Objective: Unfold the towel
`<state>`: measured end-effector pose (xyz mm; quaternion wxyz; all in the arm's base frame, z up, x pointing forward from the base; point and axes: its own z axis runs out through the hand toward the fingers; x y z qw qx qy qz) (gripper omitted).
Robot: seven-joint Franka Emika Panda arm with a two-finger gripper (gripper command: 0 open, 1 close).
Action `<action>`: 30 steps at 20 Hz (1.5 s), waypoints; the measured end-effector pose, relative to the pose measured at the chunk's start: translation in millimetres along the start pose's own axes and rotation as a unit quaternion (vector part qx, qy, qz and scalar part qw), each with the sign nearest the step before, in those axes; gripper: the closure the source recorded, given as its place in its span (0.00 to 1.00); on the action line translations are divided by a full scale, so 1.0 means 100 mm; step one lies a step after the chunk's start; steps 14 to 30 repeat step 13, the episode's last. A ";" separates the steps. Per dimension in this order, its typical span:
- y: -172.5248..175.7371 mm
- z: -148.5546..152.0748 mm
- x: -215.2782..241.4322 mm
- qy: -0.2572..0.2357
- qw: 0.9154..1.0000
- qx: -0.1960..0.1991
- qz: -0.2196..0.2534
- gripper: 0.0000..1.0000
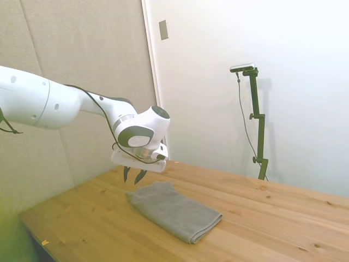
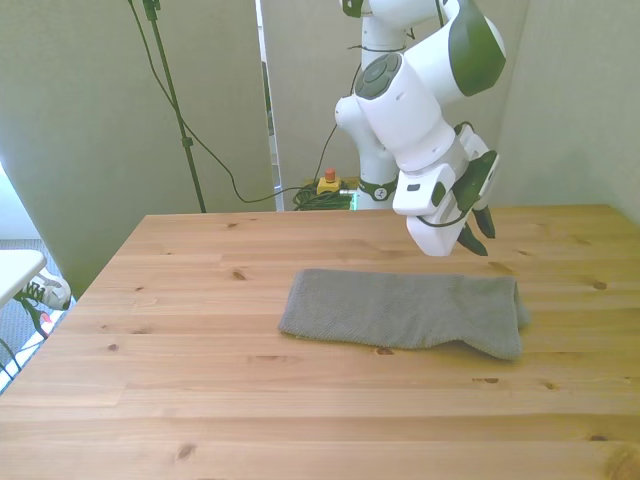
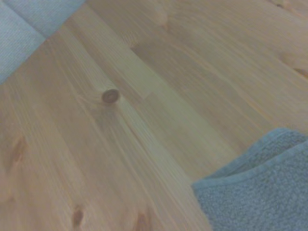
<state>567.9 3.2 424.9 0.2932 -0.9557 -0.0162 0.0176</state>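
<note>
The grey towel (image 2: 405,311) lies folded flat on the wooden table (image 2: 200,400). The gripper (image 2: 478,234) hangs in the air just above one end, its two fingers a little apart, holding nothing.

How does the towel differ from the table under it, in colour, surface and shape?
The towel is grey, the table light brown wood. The towel looks soft and looped, the table hard with knots. The towel lies folded in layers, the table is flat, of joined boards. Both are rectangular.
</note>
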 end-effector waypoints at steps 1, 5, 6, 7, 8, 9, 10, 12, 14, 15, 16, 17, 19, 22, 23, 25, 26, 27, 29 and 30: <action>-0.02 -0.03 -0.07 0.001 1.000 -0.013 0.008 0.00; -0.17 -0.01 -0.23 0.037 0.992 -0.098 0.065 0.00; -0.16 0.04 -0.28 0.047 0.989 -0.118 0.076 0.00; -0.14 0.06 -0.34 0.057 0.985 -0.136 0.089 0.00; -0.13 0.07 -0.44 0.066 0.981 -0.153 0.102 0.00; -0.13 0.04 -0.56 0.076 0.976 -0.169 0.115 0.00; -0.16 -0.01 -0.70 0.087 0.971 -0.185 0.127 0.00; -0.25 -0.12 -0.99 0.111 0.959 -0.213 0.151 0.00; -0.29 -0.15 -1.14 0.123 0.953 -0.225 0.163 0.00; -0.29 -0.15 -1.14 0.123 0.953 -0.225 0.163 0.00; -0.29 -0.15 -1.14 0.123 0.953 -0.225 0.163 0.00; -0.29 -0.15 -1.14 0.123 0.953 -0.225 0.163 0.00; -0.29 -0.15 -1.14 0.123 0.953 -0.225 0.163 0.00; -0.29 -0.15 -1.14 0.123 0.953 -0.225 0.163 0.00; -0.29 -0.15 -1.14 0.123 0.953 -0.225 0.163 0.00; -0.29 -0.15 -1.14 0.123 0.953 -0.225 0.163 0.00; -0.29 -0.15 -1.14 0.123 0.953 -0.225 0.163 0.00; -0.29 -0.15 -1.14 0.123 0.953 -0.225 0.163 0.00; -0.29 -0.15 -1.14 0.123 0.953 -0.225 0.163 0.00; -0.29 -0.15 -1.14 0.123 0.953 -0.225 0.163 0.00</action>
